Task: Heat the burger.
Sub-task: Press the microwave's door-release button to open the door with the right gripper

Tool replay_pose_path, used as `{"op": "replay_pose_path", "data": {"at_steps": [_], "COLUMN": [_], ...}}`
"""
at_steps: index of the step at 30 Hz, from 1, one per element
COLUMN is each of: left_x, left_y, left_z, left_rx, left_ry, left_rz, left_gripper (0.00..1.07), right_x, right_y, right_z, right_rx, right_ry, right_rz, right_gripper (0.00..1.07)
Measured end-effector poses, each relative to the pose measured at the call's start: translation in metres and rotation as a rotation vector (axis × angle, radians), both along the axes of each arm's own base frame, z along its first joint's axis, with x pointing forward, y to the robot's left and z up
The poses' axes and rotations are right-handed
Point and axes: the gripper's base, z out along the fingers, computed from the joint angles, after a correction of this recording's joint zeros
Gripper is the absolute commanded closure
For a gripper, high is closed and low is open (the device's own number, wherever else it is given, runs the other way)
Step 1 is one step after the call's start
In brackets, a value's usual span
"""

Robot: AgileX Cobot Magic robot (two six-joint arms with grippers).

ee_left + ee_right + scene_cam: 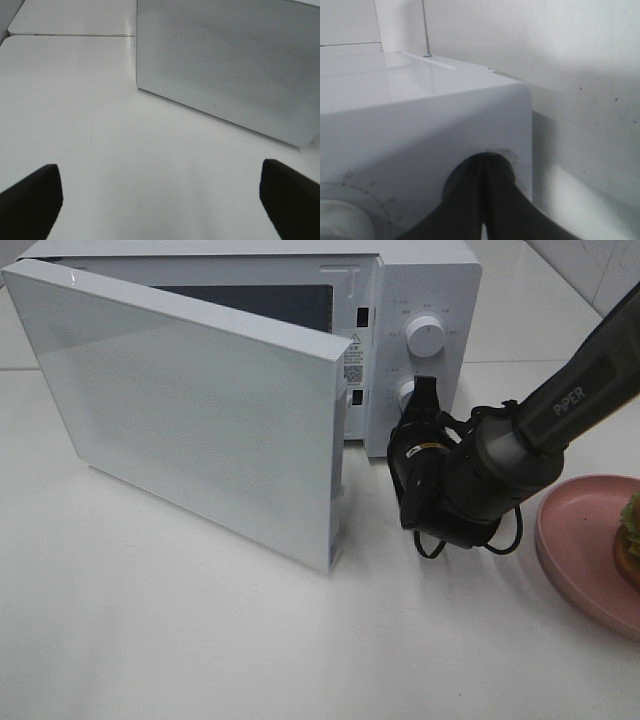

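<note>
At the microwave's control panel, I am holding my right gripper [425,390] with its jaws pressed fully together, nothing between them, the tips sitting on the lower dial [407,393]. In my right wrist view the same closed tips [484,167] are butting against the shadowed lower dial on the white front; I am judging that as contact, though the exact touch is hidden by the fingers themselves. Just above, the upper dial [427,337] is standing free.

Moving outward, the microwave door [190,410] is swinging partly open toward the front, and the dark cavity [250,302] is showing behind it, left of my right gripper.

The burger [630,540] is lying the other way: to the right of my right gripper and nearer the front edge, on the pink plate [580,540], only partly in frame at the right border. It is sitting back along my right forearm rather than ahead of the tips, so I am judging that this arm, clearly the nearer one, must pull off the panel and turn back for it. It is round, so I am seeing no long axis to line up with.

My left gripper [160,175] is spread wide and empty over the white table [100,125], facing the door's outer face [225,65]; it is not showing in the high view.
</note>
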Motion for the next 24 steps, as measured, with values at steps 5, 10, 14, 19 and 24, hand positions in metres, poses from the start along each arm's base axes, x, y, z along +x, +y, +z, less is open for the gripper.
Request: {"op": "replay_pose_path", "data": {"at_steps": [5,10,14,19,24], "left_x": [0.000,0.000,0.000,0.000,0.000], "left_y": [0.000,0.000,0.000,0.000,0.000], "left_z": [0.000,0.000,0.000,0.000,0.000], "left_rx": [0.000,0.000,0.000,0.000,0.000], "left_ry": [0.000,0.000,0.000,0.000,0.000], "left_rz": [0.000,0.000,0.000,0.000,0.000], "left_gripper": [0.07,0.07,0.07,0.07,0.07], "right_x": [0.000,0.000,0.000,-0.002,-0.006], "right_y": [0.000,0.001,0.000,-0.006,-0.009], "right_z": [0.000,0.000,0.003,0.006,0.013], "right_rx": [-0.005,-0.007,0.001,-0.015,-0.025], "right_ry": [0.007,0.025,0.041,0.049,0.055], "right_rz": [0.005,0.017,0.029,0.058,0.093], "right_gripper": [1.07,1.07,1.07,1.07,1.07]}}
